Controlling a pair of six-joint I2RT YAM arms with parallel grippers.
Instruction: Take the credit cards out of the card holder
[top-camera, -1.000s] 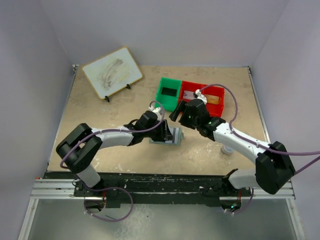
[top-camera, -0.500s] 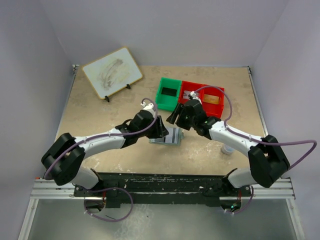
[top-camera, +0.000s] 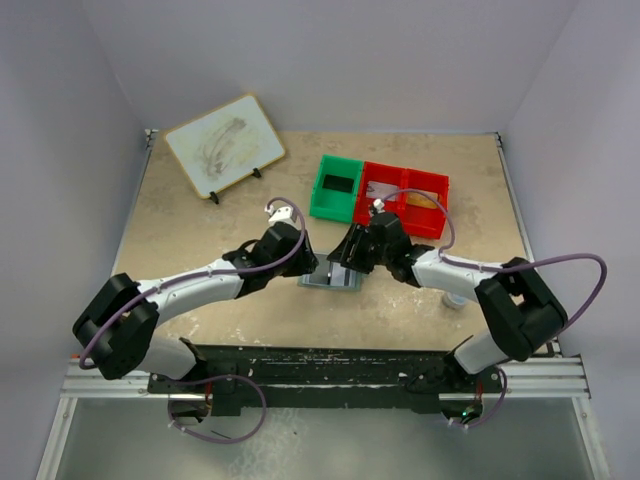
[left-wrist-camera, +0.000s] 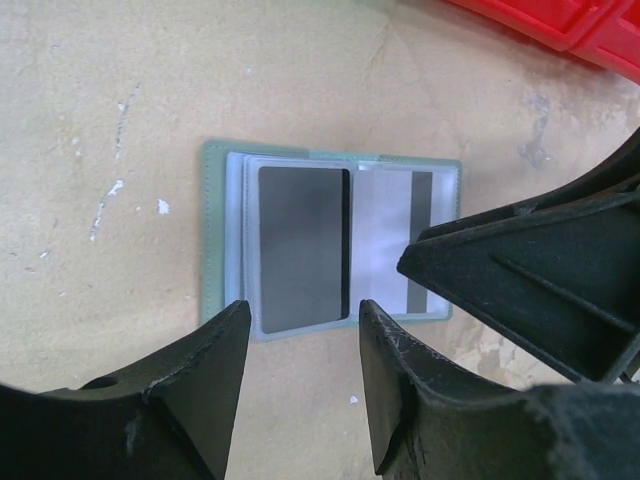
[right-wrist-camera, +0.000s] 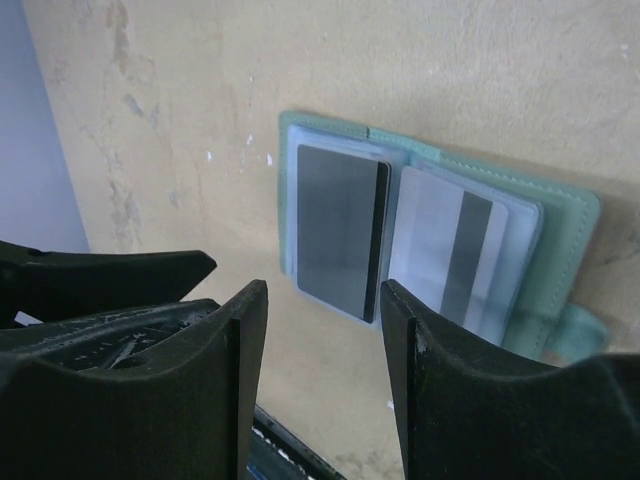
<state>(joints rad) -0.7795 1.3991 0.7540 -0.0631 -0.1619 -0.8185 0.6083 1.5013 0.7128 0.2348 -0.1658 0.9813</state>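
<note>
Lying open and flat on the beige mottled worktop (top-camera: 200, 250), the small grey-green book-style card holder (left-wrist-camera: 215, 240) shows a dark grey card (left-wrist-camera: 300, 245) in its left clear sleeve and a pale card with a dark stripe (left-wrist-camera: 385, 225) in its right. The left pincer (left-wrist-camera: 302, 310) hangs at one edge, fingers parted and empty; the right pincer (right-wrist-camera: 322, 290), close opposite, is also open, holding nothing

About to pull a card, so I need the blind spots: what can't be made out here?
- Top external: grey-green fold-open card holder partly under the left gripper and right gripper; cards too small.
- Left wrist: pale striped card partly behind the right gripper.
- Both wrists: any cards beneath the top ones.
</note>
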